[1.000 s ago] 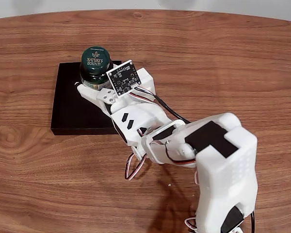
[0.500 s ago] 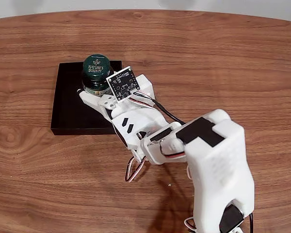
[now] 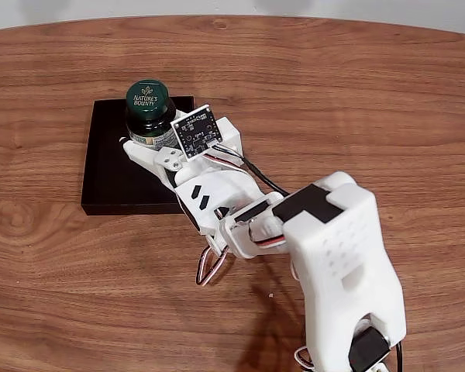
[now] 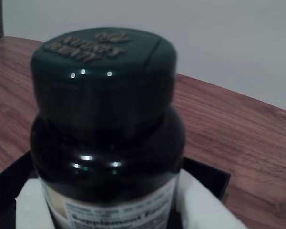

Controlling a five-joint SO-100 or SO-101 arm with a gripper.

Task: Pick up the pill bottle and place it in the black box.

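Note:
The pill bottle (image 3: 149, 99), dark green with a "Nature's Bounty" cap, stands upright over the far right part of the black box (image 3: 108, 174) in the fixed view. My gripper (image 3: 150, 133) is shut on the bottle's body, below the cap. I cannot tell whether the bottle's base touches the box floor. In the wrist view the pill bottle (image 4: 105, 119) looms close, with white fingers (image 4: 205, 210) on both sides of its label. A corner of the black box (image 4: 212, 177) shows behind it.
The box lies on a wooden table (image 3: 356, 101) with open surface to the right and front. The white arm (image 3: 333, 256) reaches in from the lower right, with cables hanging beneath it.
The bottle stays in the gripper over the box; it has shifted slightly left across the frames. The arm's lower body has leaned further left.

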